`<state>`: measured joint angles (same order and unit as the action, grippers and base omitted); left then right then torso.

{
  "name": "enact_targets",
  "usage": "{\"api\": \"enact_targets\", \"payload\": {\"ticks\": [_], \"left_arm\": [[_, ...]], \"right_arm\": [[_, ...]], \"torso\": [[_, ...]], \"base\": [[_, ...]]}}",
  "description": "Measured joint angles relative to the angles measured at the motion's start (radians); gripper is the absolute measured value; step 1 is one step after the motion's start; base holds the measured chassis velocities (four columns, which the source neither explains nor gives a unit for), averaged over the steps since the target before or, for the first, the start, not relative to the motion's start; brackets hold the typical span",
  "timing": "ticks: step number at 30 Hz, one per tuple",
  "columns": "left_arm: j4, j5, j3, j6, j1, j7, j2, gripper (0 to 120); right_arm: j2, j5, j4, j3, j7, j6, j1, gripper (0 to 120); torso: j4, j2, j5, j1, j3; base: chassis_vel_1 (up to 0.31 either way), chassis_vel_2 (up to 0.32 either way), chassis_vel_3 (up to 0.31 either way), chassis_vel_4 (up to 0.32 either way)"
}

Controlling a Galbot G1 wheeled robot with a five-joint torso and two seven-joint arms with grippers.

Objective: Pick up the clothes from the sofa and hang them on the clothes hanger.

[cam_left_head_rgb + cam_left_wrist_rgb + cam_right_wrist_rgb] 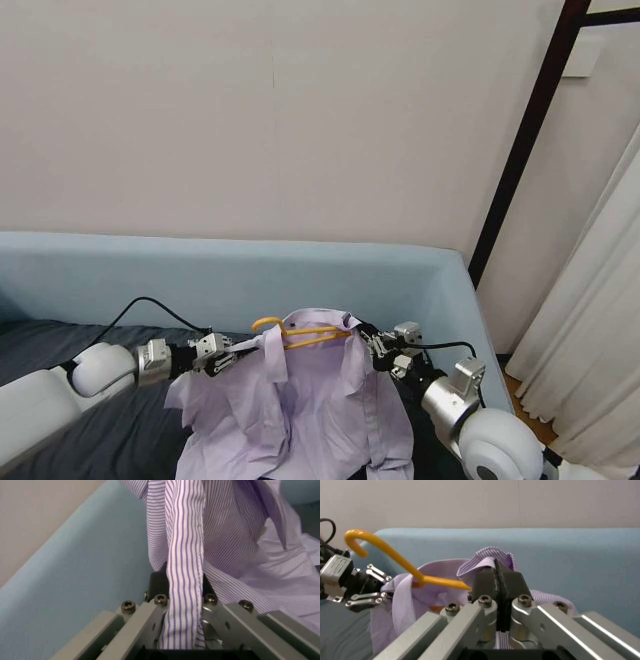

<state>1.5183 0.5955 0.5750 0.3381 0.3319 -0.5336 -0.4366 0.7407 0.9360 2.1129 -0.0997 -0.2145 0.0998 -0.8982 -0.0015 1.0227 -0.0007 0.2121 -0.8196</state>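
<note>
Head view: the shirt (pixel 300 410) is held up over the seat of the sofa (pixel 130 275), toward its right end and just in front of the backrest, spread between both hands. The left hand (pixel 222 356) pinches one front edge near the collar, and the right hand (pixel 372 350) pinches the opposite shoulder. The hanger (pixel 300 335) sits inside the shoulders, its hook poking out at the collar beside the left hand. The hem sags onto the seat.

Left wrist view: the left hand's fingers (pixel 159 583) are closed tight on a striped band of the shirt's front, which rises straight out from between them.

Right wrist view: the right hand's fingers (pixel 485 581) are pressed together on a fold of shirt. The hanger's bar ends just beside them, and the hook stands clear above the left hand.

The pick-up looks largely done and the hanger seems threaded through. Whether both shoulders sit squarely on it cannot be told. Settling the shirt and lifting the hem clear of the seat appear to remain.
</note>
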Motion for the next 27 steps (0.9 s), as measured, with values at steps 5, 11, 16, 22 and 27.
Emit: {"api": "enact_targets", "payload": {"ticks": [5,11,16,22,27], "left_arm": [[-0.01,0.012,0.012,0.009,-0.05,-0.127,-0.02,1],[-0.039,0.011,0.012,0.021,-0.073,-0.178,-0.021,1],[-0.058,0.016,0.02,0.008,-0.073,-0.167,-0.05,1],[-0.081,0.039,0.076,-0.013,-0.117,-0.16,-0.109,1],[-0.084,0.138,0.163,-0.046,-0.186,-0.16,-0.151,1]], "right_arm": [[-0.029,0.08,0.015,-0.023,-0.081,0.043,0.127,0],[-0.054,0.113,0.021,-0.018,-0.098,0.048,0.165,0],[-0.057,0.119,0.078,-0.051,-0.116,0.059,0.171,0],[-0.042,0.105,0.115,-0.11,-0.142,0.075,0.186,0],[-0.047,0.046,0.116,-0.135,-0.128,0.071,0.175,0]], "torso": [[0.0007,0.0,-0.0002,0.0,0.0],[0.0003,0.0,0.0002,0.0,0.0],[0.0003,0.0,-0.0002,0.0,0.0],[0.0004,0.0,-0.0002,0.0,0.0],[0.0002,0.0,0.0,0.0,0.0]], "base": [[0.0,0.0,0.0,0.0],[0.0,0.0,0.0,0.0],[0.0,0.0,0.0,0.0],[0.0,0.0,0.0,0.0],[0.0,0.0,0.0,0.0]]}}
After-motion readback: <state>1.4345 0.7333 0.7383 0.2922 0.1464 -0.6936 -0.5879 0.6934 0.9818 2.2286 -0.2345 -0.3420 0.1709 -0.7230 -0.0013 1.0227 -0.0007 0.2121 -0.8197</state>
